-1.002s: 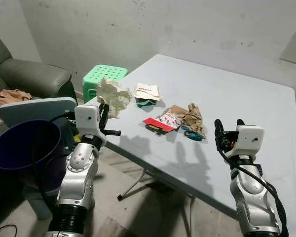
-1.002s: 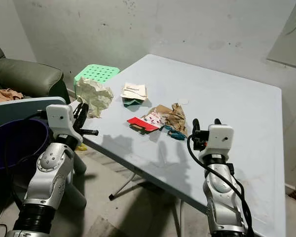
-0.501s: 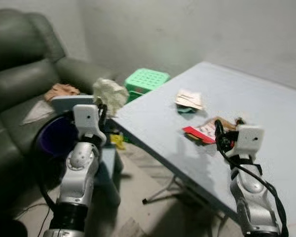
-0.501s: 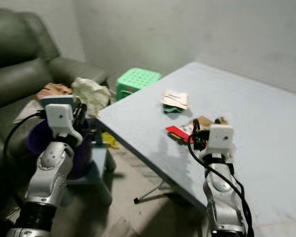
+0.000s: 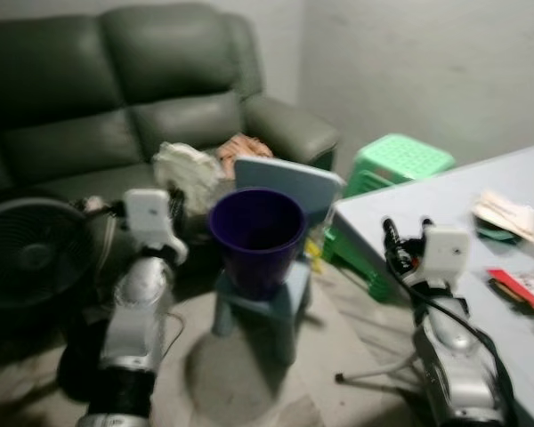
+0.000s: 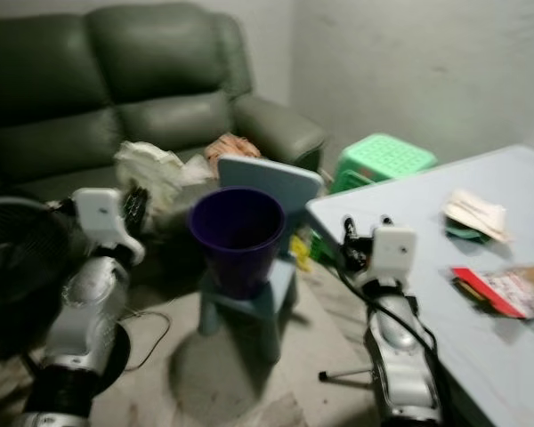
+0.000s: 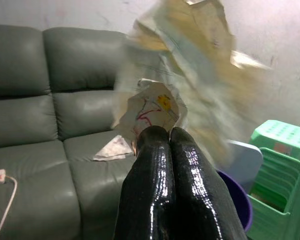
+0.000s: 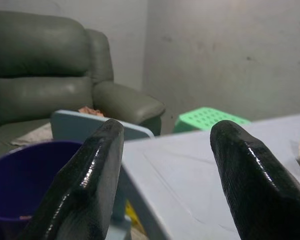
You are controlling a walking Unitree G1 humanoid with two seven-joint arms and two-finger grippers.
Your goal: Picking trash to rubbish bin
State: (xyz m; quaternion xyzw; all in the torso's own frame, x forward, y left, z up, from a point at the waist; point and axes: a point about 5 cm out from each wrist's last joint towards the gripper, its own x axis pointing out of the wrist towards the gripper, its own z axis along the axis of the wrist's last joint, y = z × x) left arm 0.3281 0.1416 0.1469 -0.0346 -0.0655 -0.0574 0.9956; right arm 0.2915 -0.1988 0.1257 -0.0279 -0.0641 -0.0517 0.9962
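A crumpled wad of pale paper is clamped between the closed black fingers of the left tool, raised beside the purple rubbish bin, near its rim but not over the opening. In the left wrist view the paper is smeared by motion, so its edges are hard to make out. The bin is set on a small blue chair whose seat is largely hidden beneath it. The right tool is held up at the corner of the blue bench, its fingers spread apart around nothing. More trash is left on the bench: a folded white paper and a red wrapper, cut off at the picture's edge. Both eye views are blurred. A dark sofa and a green stool are seen behind.
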